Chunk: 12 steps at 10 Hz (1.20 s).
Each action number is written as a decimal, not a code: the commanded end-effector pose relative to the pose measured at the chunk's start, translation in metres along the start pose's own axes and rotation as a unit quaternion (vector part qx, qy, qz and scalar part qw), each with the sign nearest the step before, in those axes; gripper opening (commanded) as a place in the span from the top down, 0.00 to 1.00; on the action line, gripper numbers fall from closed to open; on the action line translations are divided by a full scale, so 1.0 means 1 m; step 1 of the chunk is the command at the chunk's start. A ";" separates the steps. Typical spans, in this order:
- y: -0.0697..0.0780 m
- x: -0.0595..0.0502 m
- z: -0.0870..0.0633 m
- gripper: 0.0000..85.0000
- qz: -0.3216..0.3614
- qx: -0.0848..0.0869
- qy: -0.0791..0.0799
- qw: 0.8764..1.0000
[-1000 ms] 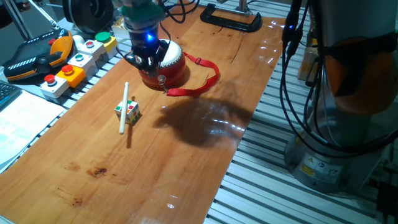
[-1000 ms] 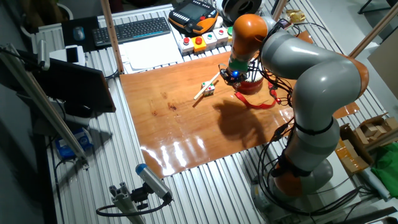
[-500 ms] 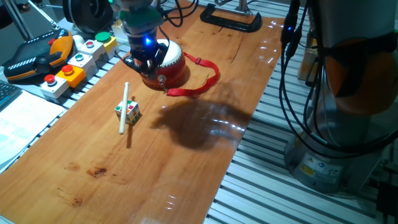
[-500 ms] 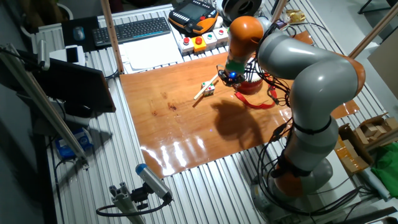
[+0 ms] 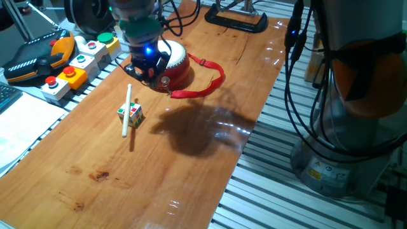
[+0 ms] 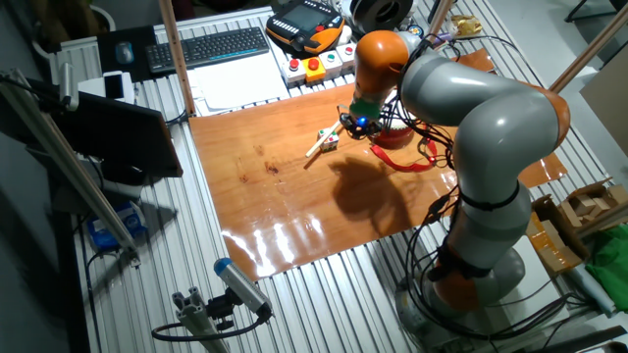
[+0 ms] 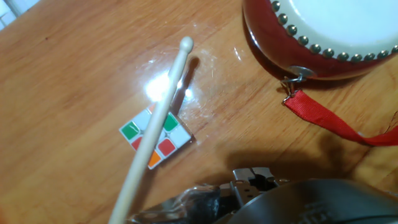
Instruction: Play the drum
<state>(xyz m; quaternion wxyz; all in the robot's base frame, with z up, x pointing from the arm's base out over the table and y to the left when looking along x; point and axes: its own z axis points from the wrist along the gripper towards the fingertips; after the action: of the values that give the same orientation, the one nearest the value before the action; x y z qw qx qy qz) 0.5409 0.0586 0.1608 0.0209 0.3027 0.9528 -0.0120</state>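
Drum [image 5: 173, 65], red with a white skin and a ring of metal studs, stood on the wooden worktop [image 5: 191, 165] near its far edge, just beside the claw [image 5: 145, 71]. The claw hung low at the drum's side nearer the button box, a blue light glowing on the wrist above it; whether its fingers were spread or closed could not be told, since the hand view showed only a blurred dark piece of it along the bottom. No writing or brand could be read on anything in view.

A red strap [image 5: 202, 83] ran from a metal ring on the drum's wall and looped over the wood on the side away from the claw. A multicoloured cube [image 5: 130, 114] sat closer to the middle of the worktop, apart from the drum, with a pale wooden drumstick [image 5: 126, 109] resting tilted across its top, both ends up off the wood.

Beyond the worktop's edge, on the slatted metal table, lay a box of coloured buttons [image 5: 75, 67] and an orange-and-black pendant [image 5: 32, 57]. A black clamp [image 5: 236, 21] gripped the far corner. The near half of the worktop held only a few dark stains.
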 end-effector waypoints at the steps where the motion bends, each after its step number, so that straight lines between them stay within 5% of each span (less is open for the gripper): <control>1: 0.003 0.001 0.001 0.99 0.008 0.000 -0.004 1.000; 5: 0.006 0.002 0.004 0.99 0.018 -0.002 -0.009 1.000; 12: 0.012 0.028 0.011 0.99 0.005 -0.005 -0.023 1.000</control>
<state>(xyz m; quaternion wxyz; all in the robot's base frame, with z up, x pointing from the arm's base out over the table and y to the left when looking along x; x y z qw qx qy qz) 0.5254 0.0846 0.1485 0.0442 0.3073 0.9505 -0.0139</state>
